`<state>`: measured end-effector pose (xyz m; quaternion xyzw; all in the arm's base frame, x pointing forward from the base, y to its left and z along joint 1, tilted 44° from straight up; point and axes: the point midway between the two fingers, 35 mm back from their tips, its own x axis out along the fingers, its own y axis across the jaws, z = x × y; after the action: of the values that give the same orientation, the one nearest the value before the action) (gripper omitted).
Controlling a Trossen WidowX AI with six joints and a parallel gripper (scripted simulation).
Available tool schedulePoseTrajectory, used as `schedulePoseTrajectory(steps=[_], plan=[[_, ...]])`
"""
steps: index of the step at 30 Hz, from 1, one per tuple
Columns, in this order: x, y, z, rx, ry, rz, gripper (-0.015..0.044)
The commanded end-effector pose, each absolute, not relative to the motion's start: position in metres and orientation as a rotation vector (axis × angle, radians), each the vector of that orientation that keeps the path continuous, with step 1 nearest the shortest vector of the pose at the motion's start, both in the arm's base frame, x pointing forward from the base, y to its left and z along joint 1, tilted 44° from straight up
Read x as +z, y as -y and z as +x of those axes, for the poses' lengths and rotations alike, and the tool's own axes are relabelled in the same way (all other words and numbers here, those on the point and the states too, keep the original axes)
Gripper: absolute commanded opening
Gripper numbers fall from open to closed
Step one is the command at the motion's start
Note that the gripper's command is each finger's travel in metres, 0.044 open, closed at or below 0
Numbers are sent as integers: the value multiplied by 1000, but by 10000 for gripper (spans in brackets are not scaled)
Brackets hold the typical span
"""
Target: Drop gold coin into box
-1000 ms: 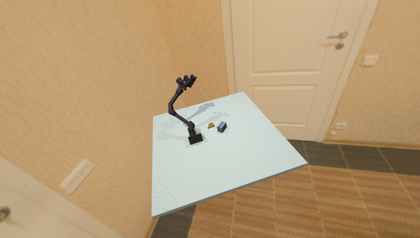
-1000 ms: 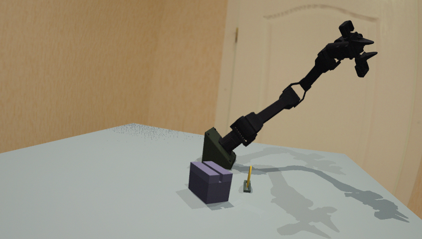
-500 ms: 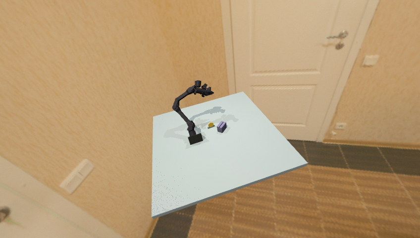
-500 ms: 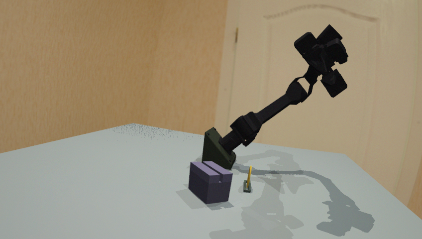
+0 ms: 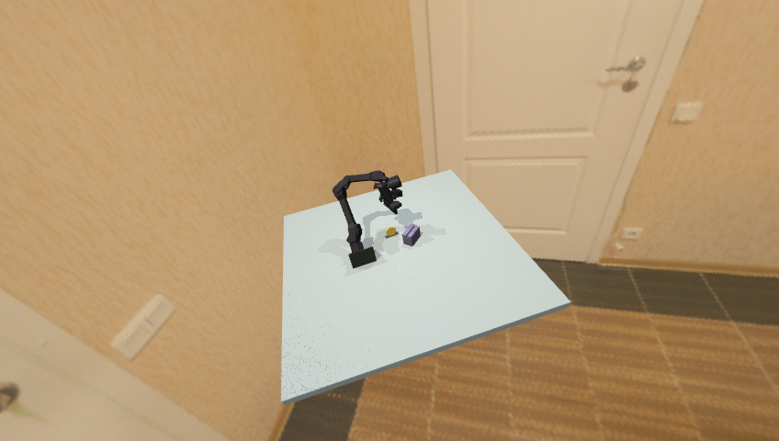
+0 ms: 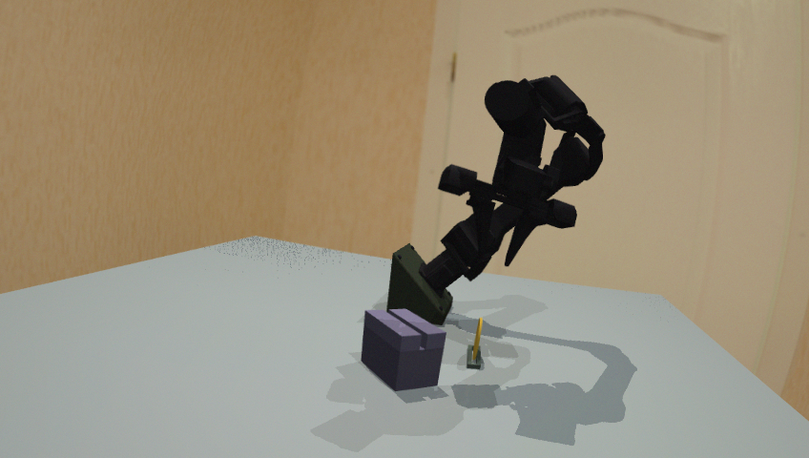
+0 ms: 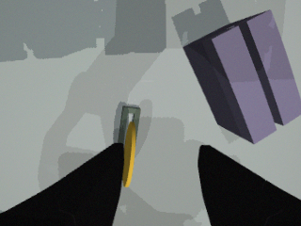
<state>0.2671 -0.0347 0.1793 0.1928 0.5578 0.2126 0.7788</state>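
The gold coin point(image 5: 391, 231) point(image 6: 478, 334) point(image 7: 130, 155) stands on edge in the small dark-green holder point(image 6: 473, 364) point(image 7: 123, 124). The closed purple-grey box point(image 5: 410, 237) point(image 6: 383, 351) point(image 7: 245, 85) stands beside it, with a dark slot along its lid. My gripper point(image 5: 395, 211) point(image 6: 497, 258) point(image 7: 161, 153) is open and empty, pointing down from above the coin. In the wrist view, the coin appears beside the left fingertip, whose finger hides part of the holder. The slot runs at an angle to the coin there.
The pale table point(image 5: 437, 306) point(image 6: 170, 351) carries the arm's dark base point(image 5: 362, 257) point(image 6: 411, 289), behind the box in the exterior view. The box is at the upper right in the wrist view. Shadows of the arm fall around the holder and box.
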Motion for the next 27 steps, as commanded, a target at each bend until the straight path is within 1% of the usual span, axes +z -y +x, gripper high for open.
schedulePoseTrajectory(steps=[1, 9, 13, 27], plan=[[155, 23, 236, 557, -1392, 591, 161], [152, 21, 234, 563, -1403, 603, 161], [130, -1, 234, 564, -1401, 603, 161], [116, -16, 235, 564, -1401, 603, 161]])
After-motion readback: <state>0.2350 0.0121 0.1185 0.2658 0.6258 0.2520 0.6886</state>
